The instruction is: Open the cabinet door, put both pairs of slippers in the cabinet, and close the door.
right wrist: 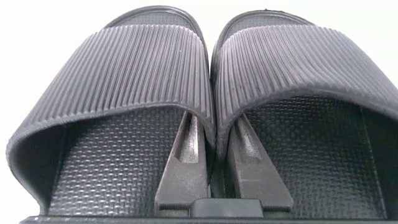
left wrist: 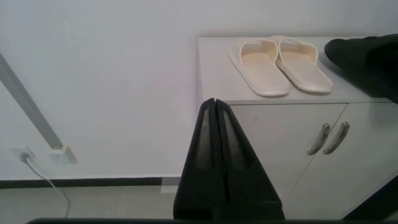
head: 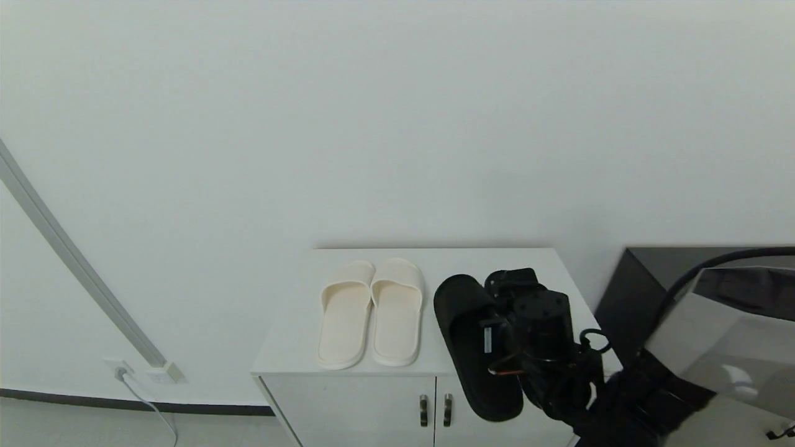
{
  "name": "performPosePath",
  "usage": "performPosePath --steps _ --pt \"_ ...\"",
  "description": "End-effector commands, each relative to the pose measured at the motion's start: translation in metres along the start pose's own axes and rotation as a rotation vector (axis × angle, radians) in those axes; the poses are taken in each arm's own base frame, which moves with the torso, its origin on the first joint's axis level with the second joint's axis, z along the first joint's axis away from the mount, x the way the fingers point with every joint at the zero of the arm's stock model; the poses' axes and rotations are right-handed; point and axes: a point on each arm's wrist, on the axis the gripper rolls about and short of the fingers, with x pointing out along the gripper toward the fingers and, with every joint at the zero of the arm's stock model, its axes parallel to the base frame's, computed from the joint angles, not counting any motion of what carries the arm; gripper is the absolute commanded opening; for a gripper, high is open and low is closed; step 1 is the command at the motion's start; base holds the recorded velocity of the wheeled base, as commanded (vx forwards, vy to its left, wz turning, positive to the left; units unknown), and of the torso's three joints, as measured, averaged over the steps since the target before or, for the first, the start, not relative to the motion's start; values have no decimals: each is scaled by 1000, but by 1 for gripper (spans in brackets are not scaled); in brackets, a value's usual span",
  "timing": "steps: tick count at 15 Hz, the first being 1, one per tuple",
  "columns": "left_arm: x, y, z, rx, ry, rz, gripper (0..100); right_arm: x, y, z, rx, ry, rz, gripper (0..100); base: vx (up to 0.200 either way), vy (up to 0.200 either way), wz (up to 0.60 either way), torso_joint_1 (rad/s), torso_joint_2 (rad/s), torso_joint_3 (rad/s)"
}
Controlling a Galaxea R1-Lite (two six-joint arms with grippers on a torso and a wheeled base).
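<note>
The right hand [right wrist: 213, 121] is pinching the black slippers [head: 463, 329] together by their inner edges on the cabinet [head: 292, 338], beside the cream slippers [head: 371, 313]; the left hand [left wrist: 216, 106] is hovering empty, closed tight.

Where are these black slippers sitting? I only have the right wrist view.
Observer: The black slippers are on top of a white cabinet, towards its right side, with a heel end showing past the front edge.
Reviewer: Are its doors open?
Observer: No, both cabinet doors are shut.
Reviewer: And the other pair?
Observer: The white slippers lie side by side on the same top, left of the black pair.
</note>
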Motion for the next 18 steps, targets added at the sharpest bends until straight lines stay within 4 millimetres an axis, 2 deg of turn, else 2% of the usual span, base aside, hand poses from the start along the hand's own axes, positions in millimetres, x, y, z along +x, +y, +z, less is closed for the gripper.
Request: performPosePath --steps 1,3,6,15,18 --pt "0 0 0 0 3 0 0 -73 -18 20 2 -12 250 0 0 0 0 0 0 0" --pt "0 0 0 -15 0 0 0 -101 -26 19 -15 17 386 0 0 0 0 0 0 0" --pt "0 0 0 -15 0 0 0 -98 -23 23 -38 17 381 0 0 0 0 0 0 0" --pt "0 0 0 -15 1 0 0 -102 -27 18 -49 37 376 0 -200 0 0 -1 0 4" --pt "0 0 0 -15 0 0 0 -104 -30 10 -111 58 376 0 0 0 0 0 0 0"
